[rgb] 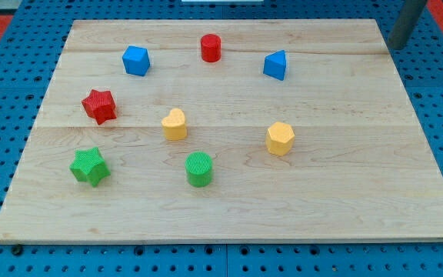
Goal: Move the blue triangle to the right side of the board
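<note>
The blue triangle [276,65] sits on the wooden board [337,185] near the view's top, a little right of centre. My rod enters at the view's top right corner, and my tip [397,46] is just off the board's top right edge. The tip is well to the right of the blue triangle and apart from it, touching no block.
A red cylinder [211,48] and a blue cube-like block [136,60] lie at the top. A red star [98,105] and green star [89,166] are at the left. A yellow heart [174,124], green cylinder [199,169] and yellow hexagon [280,138] are mid-board.
</note>
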Controlling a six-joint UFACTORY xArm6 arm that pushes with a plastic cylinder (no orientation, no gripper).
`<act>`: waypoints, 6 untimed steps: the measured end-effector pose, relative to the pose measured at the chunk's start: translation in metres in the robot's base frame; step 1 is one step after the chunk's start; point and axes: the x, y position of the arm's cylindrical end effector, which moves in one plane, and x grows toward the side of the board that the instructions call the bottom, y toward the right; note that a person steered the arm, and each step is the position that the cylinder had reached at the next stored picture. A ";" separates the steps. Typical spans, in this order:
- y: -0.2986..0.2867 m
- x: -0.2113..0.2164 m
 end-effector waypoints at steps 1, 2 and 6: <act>-0.089 0.037; -0.164 0.070; -0.287 0.042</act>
